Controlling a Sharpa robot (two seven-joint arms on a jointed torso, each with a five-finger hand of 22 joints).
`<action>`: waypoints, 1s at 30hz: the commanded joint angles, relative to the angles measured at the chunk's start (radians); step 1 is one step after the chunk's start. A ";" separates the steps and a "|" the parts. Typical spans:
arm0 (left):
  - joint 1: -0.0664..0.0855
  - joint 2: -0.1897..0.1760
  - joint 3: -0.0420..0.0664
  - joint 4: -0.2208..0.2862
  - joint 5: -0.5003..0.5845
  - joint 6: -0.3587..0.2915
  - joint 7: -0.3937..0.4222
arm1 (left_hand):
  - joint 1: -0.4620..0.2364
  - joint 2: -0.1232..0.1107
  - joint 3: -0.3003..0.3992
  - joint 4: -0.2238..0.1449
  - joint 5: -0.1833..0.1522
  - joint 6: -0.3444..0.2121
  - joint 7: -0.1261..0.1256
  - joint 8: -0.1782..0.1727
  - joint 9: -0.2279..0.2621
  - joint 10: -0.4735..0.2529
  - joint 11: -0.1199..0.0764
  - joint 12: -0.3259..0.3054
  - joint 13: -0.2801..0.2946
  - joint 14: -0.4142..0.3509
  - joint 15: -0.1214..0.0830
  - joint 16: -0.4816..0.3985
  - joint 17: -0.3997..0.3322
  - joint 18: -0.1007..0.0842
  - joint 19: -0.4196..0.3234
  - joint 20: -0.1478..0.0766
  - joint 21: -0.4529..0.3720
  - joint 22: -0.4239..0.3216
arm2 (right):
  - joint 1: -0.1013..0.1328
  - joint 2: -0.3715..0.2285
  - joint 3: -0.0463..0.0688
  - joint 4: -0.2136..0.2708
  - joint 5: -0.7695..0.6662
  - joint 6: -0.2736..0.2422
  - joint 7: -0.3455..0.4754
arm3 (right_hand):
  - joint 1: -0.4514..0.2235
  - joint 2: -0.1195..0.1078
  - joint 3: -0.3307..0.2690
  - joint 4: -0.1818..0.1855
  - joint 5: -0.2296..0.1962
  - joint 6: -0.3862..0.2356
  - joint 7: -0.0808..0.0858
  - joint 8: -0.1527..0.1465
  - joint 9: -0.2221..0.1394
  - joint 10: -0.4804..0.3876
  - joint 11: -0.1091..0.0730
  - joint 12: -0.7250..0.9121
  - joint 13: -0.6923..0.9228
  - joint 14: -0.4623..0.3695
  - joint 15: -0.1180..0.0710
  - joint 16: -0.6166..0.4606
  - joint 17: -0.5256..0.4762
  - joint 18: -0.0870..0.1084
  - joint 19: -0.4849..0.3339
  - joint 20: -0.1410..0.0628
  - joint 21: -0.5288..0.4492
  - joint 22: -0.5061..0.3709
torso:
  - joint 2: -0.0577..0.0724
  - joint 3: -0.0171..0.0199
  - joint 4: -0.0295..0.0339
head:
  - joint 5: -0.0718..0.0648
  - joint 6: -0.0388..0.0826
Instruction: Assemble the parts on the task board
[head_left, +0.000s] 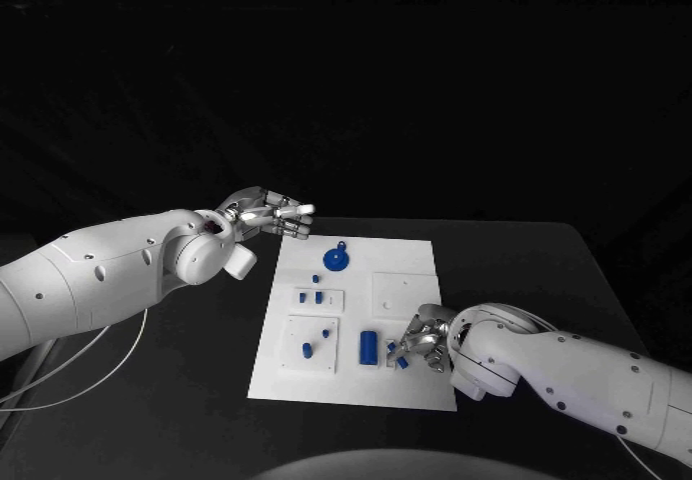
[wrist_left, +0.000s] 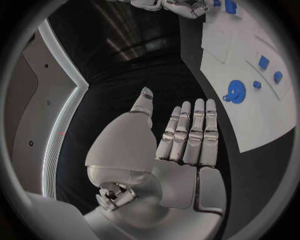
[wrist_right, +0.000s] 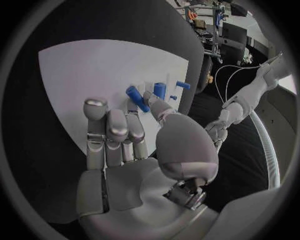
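1. We see the white board (head_left: 397, 300) lying flat in the middle of the black desk (head_left: 562, 270).
2. The left robot hand (head_left: 271, 214) hovers above the desk just past the board's far left corner, clear of the board. In the left wrist view its fingers (wrist_left: 194, 135) are straight and side by side, thumb apart, holding nothing: it is released.
3. The right robot hand (head_left: 421, 340) sits low over the near right part of the board. In the right wrist view its fingers (wrist_right: 115, 132) are curled partly inward over the white surface, thumb reaching toward the blue parts. Most likely it grips a small blue part.
4. A blue gear (head_left: 336, 261) with a small tab at its far edge lies on the far part of the board, left of centre.
5. Nearer us, a small blue knob (head_left: 316, 278) lies just below the gear, and two small blue blocks (head_left: 309, 296) sit side by side in a raised square.
6. A blue peg (head_left: 307, 349) lies in the near left square, with a tiny blue piece beside it.
7. A long blue cylinder (head_left: 369, 346) lies near the board's near edge, just left of the right robot hand.
8. Small blue pieces (head_left: 397, 356) lie at the right robot hand's fingertips; the right wrist view shows a blue pin (wrist_right: 137, 98) and two short parts just beyond the thumb.
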 joint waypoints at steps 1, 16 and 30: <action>0.000 0.002 0.000 0.001 0.001 0.017 0.002 | 0.004 0.009 -0.001 0.005 -0.003 0.003 0.004 0.001 0.001 -0.004 0.003 -0.003 0.001 0.000 0.003 -0.003 0.001 -0.005 0.005 0.004 0.004 0.000 | -0.001 0.006 -0.001 -0.005 0.005 0.001 0.005 | -0.009 -0.001 -0.007 0.018 -0.007 0.008 -0.009 0.003 -0.006 0.011 -0.010 0.002 0.002 0.007 -0.007 0.004 0.001 -0.009 0.051 -0.010 0.006 0.070 | 0.000 0.0004 0.0008 | 0.001 0.000; 0.000 0.002 -0.001 0.001 0.000 0.021 -0.003 | 0.003 0.012 -0.002 0.006 -0.003 0.004 0.003 0.001 0.001 -0.005 0.003 -0.003 0.001 -0.001 0.004 -0.003 0.001 -0.005 0.005 0.004 0.004 0.000 | -0.001 0.032 -0.003 -0.034 0.005 -0.002 0.008 | -0.024 -0.004 -0.016 0.066 -0.025 0.015 -0.011 0.003 -0.024 0.014 -0.012 0.005 0.007 0.008 -0.009 0.006 0.002 -0.011 0.051 -0.012 0.008 0.069 | 0.000 -0.0001 0.0012 | 0.004 0.000; 0.000 0.001 -0.002 0.002 0.000 0.024 -0.006 | 0.003 0.012 -0.002 0.006 -0.003 0.004 0.003 0.001 0.001 -0.005 0.003 -0.003 0.001 -0.001 0.004 -0.003 0.001 -0.005 0.005 0.004 0.004 0.000 | -0.001 0.042 -0.004 -0.049 0.011 0.019 0.009 | -0.050 -0.027 -0.012 0.134 -0.076 0.021 -0.011 0.003 -0.035 0.015 -0.013 0.002 0.006 0.007 -0.009 0.005 0.001 -0.011 0.051 -0.012 0.006 0.068 | -0.001 -0.0003 -0.0002 | 0.008 0.000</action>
